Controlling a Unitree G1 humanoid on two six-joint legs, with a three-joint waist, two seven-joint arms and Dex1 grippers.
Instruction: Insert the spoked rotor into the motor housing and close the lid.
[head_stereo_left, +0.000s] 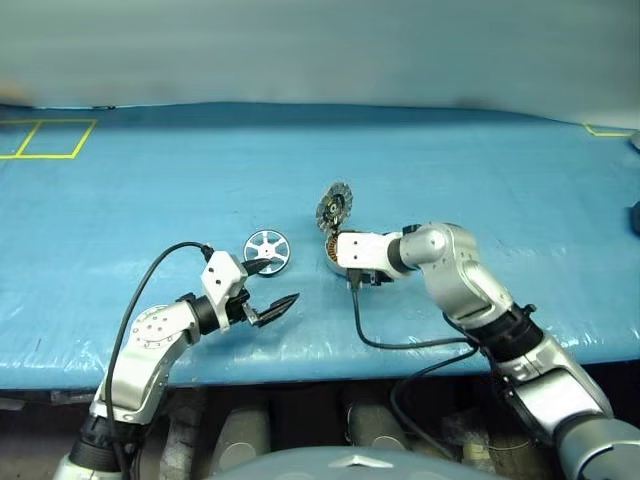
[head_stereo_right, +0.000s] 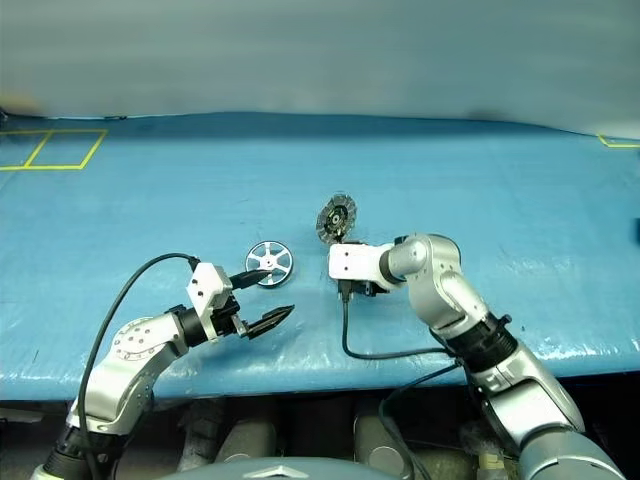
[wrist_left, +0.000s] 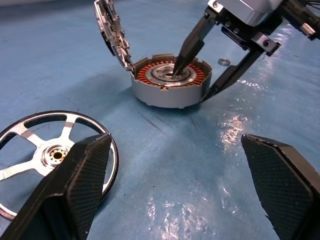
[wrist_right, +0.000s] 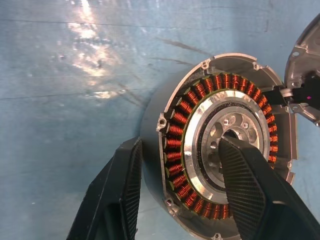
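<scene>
Lying flat just beyond your gaping left hand (head_stereo_left: 268, 286), the spoked rotor (head_stereo_left: 267, 247) is sitting nearer it than your right hand (wrist_right: 180, 192), which is straddling the motor housing (wrist_left: 170, 80) wall.

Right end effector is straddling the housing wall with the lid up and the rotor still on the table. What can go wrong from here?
1. The right end effector has one finger in the motor housing centre, one outside the wall; pulling away could drag or tip it.
2. The lid stands open on its hinge; a bump could drop it shut before insertion.
3. The spoked rotor lies flat by the open left end effector; a flat thin wheel may slip when gripped.
</scene>
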